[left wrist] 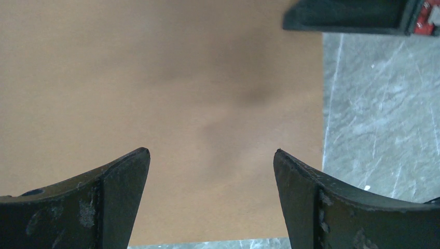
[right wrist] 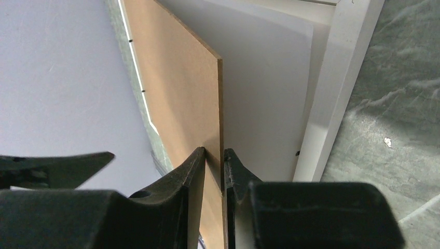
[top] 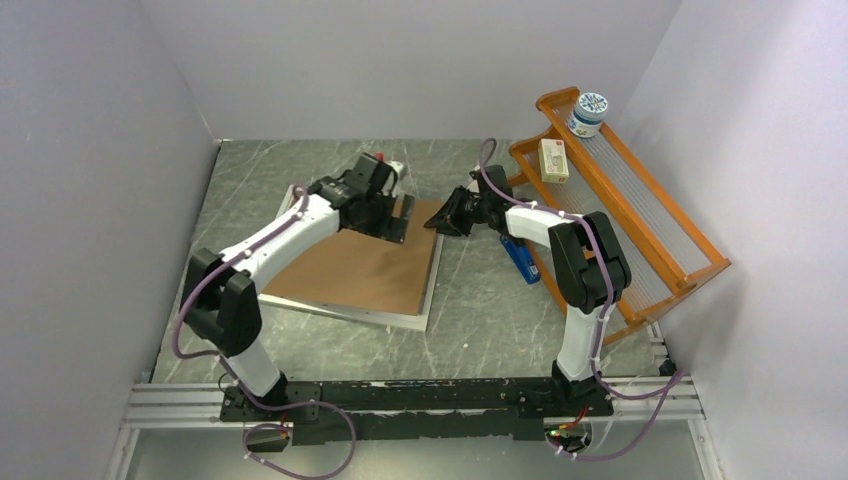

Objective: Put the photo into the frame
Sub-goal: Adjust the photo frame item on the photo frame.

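The photo point(right wrist: 264, 83) lies white back up inside the flat, white-rimmed frame point(right wrist: 337, 78)

On the near side of the flat brown backing board point(top: 350, 270), the grey marbled counter point(top: 480, 330) lies open for passing. The left end effector point(left wrist: 211, 151) hangs spread above the board's far end, and the right end effector point(right wrist: 214, 153) pinches its right edge, blocking both. Right of the board, an orange wooden rack point(top: 640, 200) walls off the counter.

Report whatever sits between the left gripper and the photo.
The brown backing board does: it lies under the open left gripper, over the white-backed photo in the frame. The right gripper pinches the board's raised edge.
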Controlling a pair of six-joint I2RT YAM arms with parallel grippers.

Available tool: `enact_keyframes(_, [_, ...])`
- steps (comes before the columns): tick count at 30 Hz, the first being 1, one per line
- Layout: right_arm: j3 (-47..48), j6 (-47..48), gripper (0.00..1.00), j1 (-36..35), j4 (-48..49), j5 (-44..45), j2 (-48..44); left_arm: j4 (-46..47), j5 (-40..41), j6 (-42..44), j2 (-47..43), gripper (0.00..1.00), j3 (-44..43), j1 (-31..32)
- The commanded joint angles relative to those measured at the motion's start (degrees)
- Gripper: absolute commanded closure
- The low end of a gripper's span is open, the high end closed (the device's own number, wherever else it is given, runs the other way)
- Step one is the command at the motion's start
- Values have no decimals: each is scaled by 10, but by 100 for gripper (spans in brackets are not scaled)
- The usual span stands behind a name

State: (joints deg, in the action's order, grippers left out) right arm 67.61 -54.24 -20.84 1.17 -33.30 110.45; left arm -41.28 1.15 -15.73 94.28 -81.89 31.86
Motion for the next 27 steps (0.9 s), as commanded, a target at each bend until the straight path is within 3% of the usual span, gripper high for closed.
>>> enact_keyframes(1, [29, -11, 78, -4, -10, -4, -18, 10, 13, 26, 31, 5, -47, 59])
enact_keyframes(7, [43, -25, 78, -4, -32, -15, -21, 0, 8, 28, 88, 5, -93, 110])
enact_keyframes(17, [50, -53, 73, -2, -33, -28, -28, -99, 137, 22, 184, 5, -167, 150])
enact_keyframes(21, [44, -74, 73, 2, -15, -40, -35, -106, 189, 20, 190, 5, -170, 170])
enact_keyframes(27, [42, -102, 74, 11, -14, -61, -44, -98, 188, 15, 197, 5, -169, 180])
